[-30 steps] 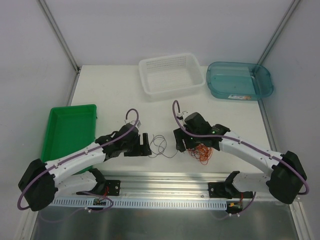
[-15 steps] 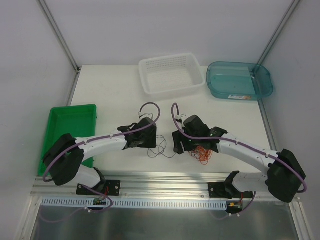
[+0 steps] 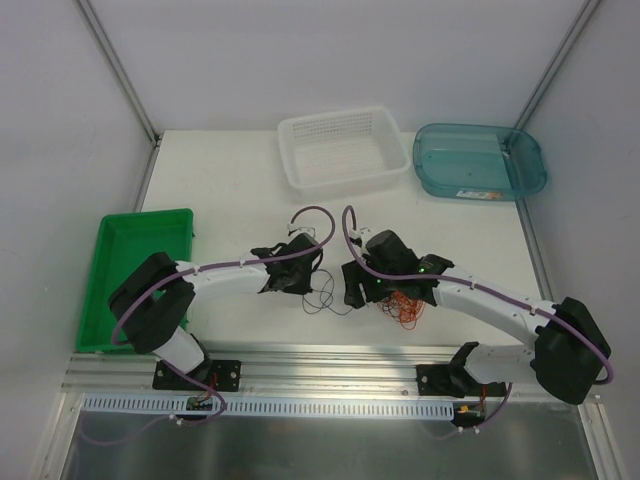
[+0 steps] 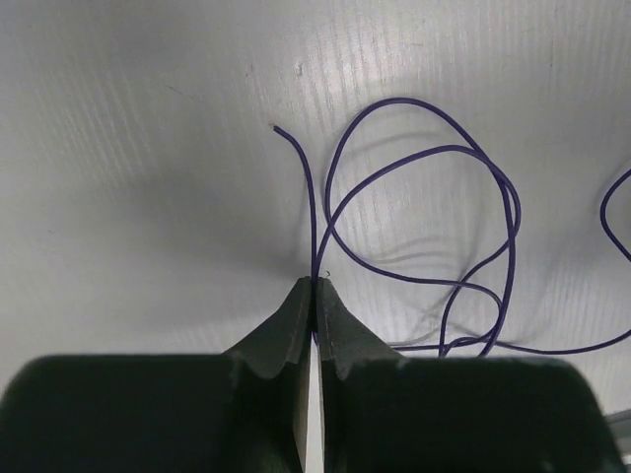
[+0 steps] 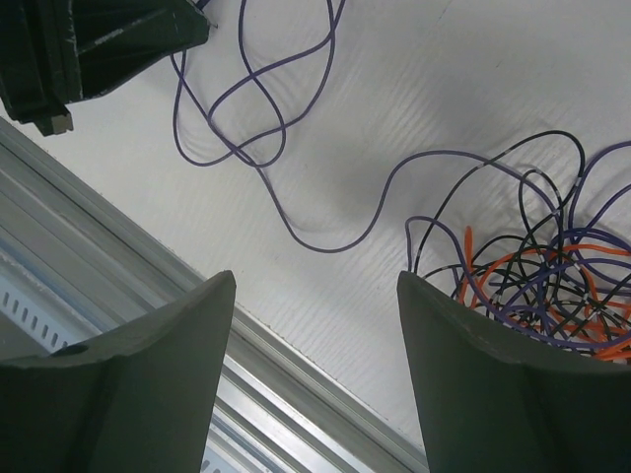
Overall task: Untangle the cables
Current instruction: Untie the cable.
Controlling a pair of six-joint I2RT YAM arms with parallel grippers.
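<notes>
A tangle of thin orange, black and purple cables (image 3: 405, 306) (image 5: 552, 286) lies on the white table under my right arm. One thin purple cable (image 4: 424, 217) (image 5: 246, 108) runs out of it to the left in loose loops (image 3: 322, 293). My left gripper (image 4: 315, 286) (image 3: 300, 283) is shut on this purple cable near its free end, low on the table. My right gripper (image 5: 315, 296) (image 3: 352, 290) stands open just left of the tangle, nothing between its fingers (image 5: 168, 355). The left gripper's tip (image 5: 108, 39) shows in the right wrist view's top left corner.
A green tray (image 3: 138, 270) sits at the left, a white mesh basket (image 3: 340, 150) at the back middle, a teal bin (image 3: 480, 162) at the back right. A metal rail (image 3: 330, 365) runs along the table's near edge, close below both grippers.
My left arm has reached right to the purple cable's loops and its gripper has closed on the strand. The right arm has barely moved and stays open.
</notes>
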